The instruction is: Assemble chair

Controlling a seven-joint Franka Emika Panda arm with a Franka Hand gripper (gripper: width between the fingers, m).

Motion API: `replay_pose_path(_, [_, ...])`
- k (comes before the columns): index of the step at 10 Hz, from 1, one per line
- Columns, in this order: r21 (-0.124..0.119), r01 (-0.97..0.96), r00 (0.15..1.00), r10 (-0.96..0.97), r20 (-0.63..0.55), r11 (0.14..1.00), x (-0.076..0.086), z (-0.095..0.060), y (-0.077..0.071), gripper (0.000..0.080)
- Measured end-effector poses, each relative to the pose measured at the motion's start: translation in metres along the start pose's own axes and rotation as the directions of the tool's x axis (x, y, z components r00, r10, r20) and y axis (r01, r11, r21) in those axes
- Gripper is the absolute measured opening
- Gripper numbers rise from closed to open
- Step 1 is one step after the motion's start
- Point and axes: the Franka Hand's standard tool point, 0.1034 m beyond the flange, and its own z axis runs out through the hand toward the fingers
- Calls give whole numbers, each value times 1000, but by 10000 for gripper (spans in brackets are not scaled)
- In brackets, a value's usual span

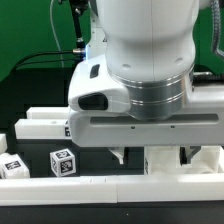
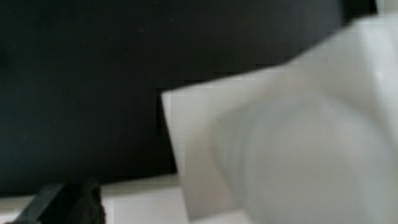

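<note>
jaws: apart | chair pieces (image 1: 40,127): white | tags (image 1: 63,161): black-and-white squares

My feed, exterior cam: Panda arm (image 1: 145,40) fills frame, glossy white shell, ribbed silver-grey wrist ring (image 1: 150,95), dark oval recess (image 1: 92,100) on its side. Below, wide white gripper (image 1: 152,157) body w/ two short dark fingers (image 1: 119,155). Wrist cam: one black fingertip (image 2: 63,205), blurred.

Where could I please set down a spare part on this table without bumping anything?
Bare black tabletop lies between the small tagged block and the open gripper, and beyond the long white bar. It is crowded at the exterior view's right, where a white chair piece sits under the gripper.
</note>
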Motion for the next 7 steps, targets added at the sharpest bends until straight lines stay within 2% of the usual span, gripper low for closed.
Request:
replay_pose_path(3, [-1, -21, 1000, 21, 6, 1000, -2, 6, 3, 649])
replay_pose_path(4, [-2, -22, 1000, 22, 7, 1000, -2, 6, 3, 520])
replay_pose_path(5, [-2, -22, 1000, 22, 7, 1000, -2, 7, 3, 520])
replay_pose_path(7, [-2, -22, 1000, 22, 9, 1000, -2, 8, 3, 245])
